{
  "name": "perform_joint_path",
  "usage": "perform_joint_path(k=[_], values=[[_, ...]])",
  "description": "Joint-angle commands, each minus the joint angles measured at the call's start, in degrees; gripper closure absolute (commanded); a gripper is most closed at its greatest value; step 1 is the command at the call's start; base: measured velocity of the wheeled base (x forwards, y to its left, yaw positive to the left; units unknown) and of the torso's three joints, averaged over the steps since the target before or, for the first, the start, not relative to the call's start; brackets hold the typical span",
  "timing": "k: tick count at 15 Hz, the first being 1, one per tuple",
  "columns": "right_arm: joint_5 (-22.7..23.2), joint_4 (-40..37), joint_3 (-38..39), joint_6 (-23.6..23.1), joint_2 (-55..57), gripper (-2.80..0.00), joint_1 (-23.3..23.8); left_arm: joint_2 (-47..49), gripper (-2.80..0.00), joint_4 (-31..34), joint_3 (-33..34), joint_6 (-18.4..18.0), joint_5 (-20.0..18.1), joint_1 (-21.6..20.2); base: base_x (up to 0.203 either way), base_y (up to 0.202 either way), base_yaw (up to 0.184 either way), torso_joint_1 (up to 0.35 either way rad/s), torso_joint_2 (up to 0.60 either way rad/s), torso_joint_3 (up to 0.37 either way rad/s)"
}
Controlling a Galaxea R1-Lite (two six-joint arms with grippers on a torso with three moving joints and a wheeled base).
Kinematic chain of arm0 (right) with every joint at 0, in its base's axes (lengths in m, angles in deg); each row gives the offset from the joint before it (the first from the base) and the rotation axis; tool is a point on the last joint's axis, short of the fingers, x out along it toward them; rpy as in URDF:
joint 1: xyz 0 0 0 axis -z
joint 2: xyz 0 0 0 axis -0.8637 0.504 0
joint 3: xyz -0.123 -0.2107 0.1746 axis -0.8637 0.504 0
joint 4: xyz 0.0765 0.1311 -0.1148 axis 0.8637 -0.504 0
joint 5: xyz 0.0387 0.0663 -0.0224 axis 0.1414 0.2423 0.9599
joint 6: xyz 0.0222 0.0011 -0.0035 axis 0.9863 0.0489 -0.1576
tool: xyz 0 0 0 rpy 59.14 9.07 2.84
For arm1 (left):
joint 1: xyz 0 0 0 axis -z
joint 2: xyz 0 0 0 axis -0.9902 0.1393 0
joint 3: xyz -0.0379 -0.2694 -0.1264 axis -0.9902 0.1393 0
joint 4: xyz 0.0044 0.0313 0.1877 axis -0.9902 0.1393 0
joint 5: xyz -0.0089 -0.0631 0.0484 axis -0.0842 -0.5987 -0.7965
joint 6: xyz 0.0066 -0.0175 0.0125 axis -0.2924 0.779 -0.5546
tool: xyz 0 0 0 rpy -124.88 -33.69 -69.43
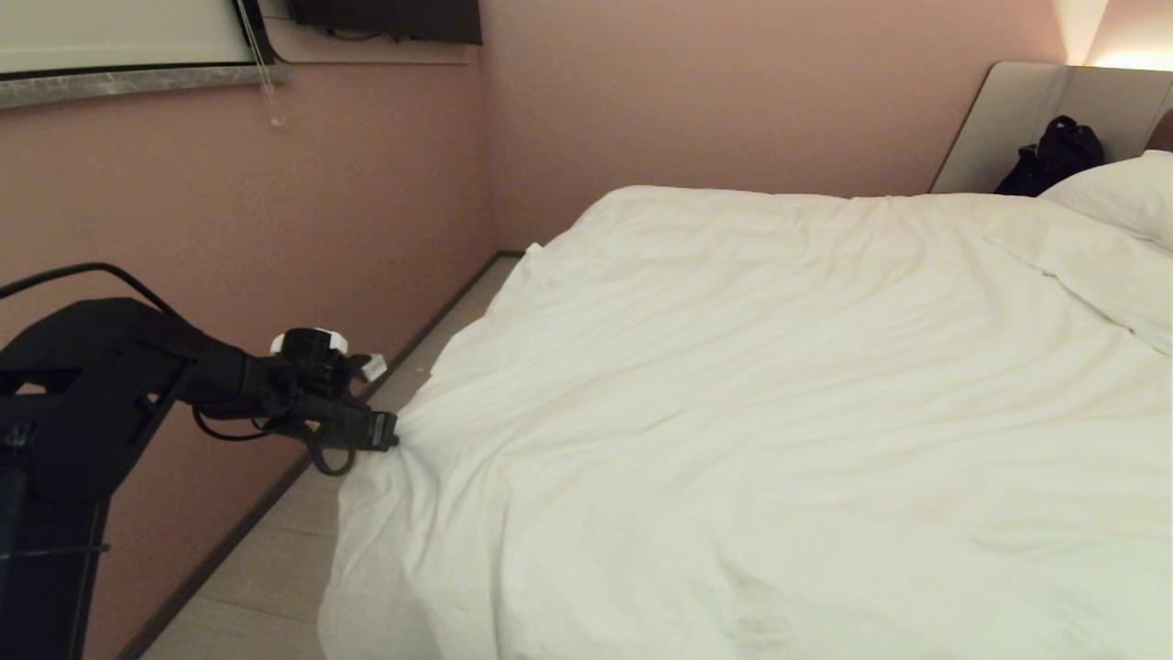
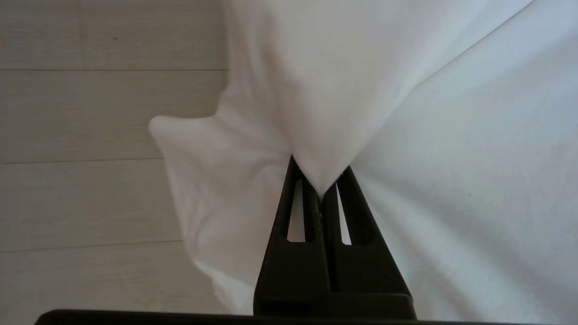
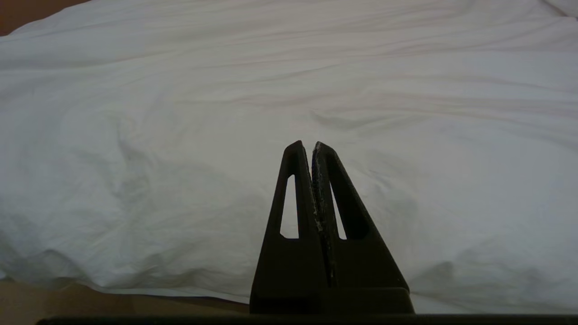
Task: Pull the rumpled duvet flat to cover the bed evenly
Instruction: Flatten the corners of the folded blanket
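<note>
At 9 o'clock in the head view the left arm (image 1: 101, 385) reaches in beside the pink wall (image 1: 348, 229). Its gripper (image 1: 392, 442) sits at the duvet's (image 1: 733, 385) left edge, above the pale plank floor (image 1: 266, 568). The wrist view shows the two black fingers (image 2: 350, 198) pressed together on a pinched peak of white cloth; from there the fabric fans out toward 12 o'clock, and a loose flap hangs over the floor toward 9 o'clock.

The duvet lies across the bed, filling the picture from the centre out to 3 and 6 o'clock, creased in long folds that run toward the pinch. Its near-left corner droops over the bed's side.

At 2 o'clock a pillow (image 1: 1113, 192) lies against the headboard (image 1: 1008, 119), with a black bag (image 1: 1054, 156) just beside it.

The right gripper (image 3: 308, 145) shows only in its own wrist view: fingers (image 3: 291, 189) closed together on nothing, hovering over the duvet.
</note>
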Motion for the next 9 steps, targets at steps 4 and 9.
perform_joint_path(k=[4, 9], values=[[-0.02, 0.01, 0.00, -0.02, 0.06, 0.00, -0.01, -0.18, 0.00, 0.05, -2.20, 0.20, 2.08, -2.74, 0.000, 0.000, 0.000, 0.000, 0.00, 0.000], [-0.02, 0.01, 0.00, -0.02, 0.06, 0.00, -0.01, -0.33, 0.00, 0.33, -6.02, 0.73, 4.03, -3.46, 0.000, 0.000, 0.000, 0.000, 0.00, 0.000]])
